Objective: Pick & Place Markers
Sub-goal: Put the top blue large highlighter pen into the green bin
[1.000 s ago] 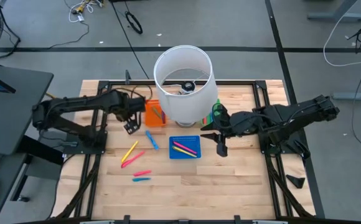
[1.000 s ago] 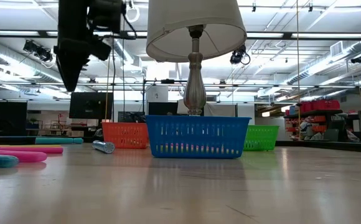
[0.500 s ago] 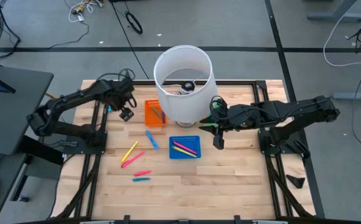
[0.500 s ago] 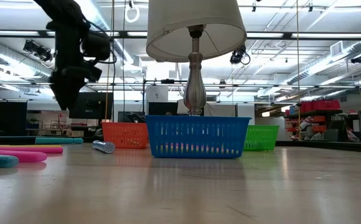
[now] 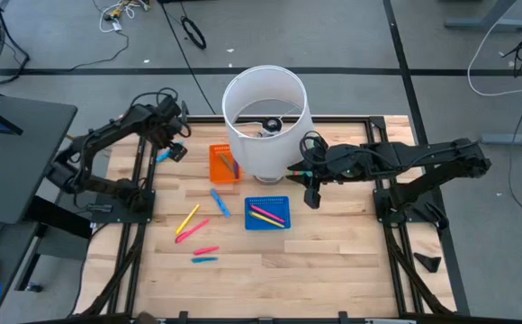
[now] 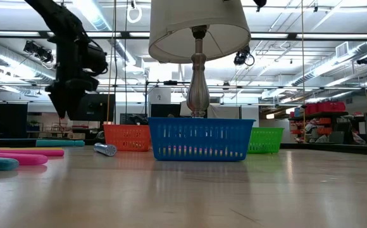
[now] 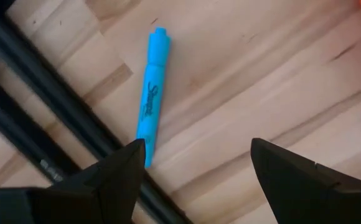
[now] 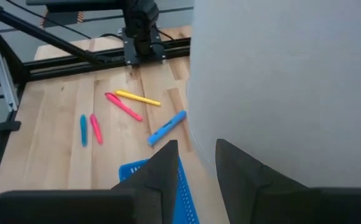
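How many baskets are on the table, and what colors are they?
Orange basket: 1
Blue basket: 1
Green basket: 1
Total: 3

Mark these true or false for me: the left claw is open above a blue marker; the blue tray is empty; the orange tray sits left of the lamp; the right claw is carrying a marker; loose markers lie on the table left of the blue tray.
1. The left claw is open above a blue marker. True.
2. The blue tray is empty. False: markers lie in it.
3. The orange tray sits left of the lamp. True.
4. The right claw carries a marker. False: nothing shows between its fingers.
5. Loose markers lie left of the blue tray. True.
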You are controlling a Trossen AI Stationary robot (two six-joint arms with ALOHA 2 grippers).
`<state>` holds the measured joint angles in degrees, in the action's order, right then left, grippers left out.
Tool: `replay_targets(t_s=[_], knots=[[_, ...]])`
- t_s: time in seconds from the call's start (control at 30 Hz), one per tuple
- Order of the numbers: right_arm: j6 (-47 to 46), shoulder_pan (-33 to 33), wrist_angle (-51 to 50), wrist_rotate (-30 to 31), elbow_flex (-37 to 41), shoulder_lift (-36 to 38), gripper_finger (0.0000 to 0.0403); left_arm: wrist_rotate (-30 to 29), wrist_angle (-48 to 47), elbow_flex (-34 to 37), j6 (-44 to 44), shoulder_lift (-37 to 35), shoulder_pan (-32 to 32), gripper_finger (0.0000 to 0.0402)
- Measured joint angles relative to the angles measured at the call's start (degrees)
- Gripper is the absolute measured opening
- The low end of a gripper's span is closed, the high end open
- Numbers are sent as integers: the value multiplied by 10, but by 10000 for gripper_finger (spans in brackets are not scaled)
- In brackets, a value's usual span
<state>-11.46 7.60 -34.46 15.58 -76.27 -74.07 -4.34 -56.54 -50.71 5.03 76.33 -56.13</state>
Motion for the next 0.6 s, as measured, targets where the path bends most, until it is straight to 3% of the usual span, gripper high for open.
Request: replay_targets(t_s=[0.4,0.6], knots=[[0,-3,-6,-16,0,-9,110,-2,73,-3,-9,104,-25,298],[0,-3,-19,-16,0,-9,110,29,63,-31,-30,144,-36,283]])
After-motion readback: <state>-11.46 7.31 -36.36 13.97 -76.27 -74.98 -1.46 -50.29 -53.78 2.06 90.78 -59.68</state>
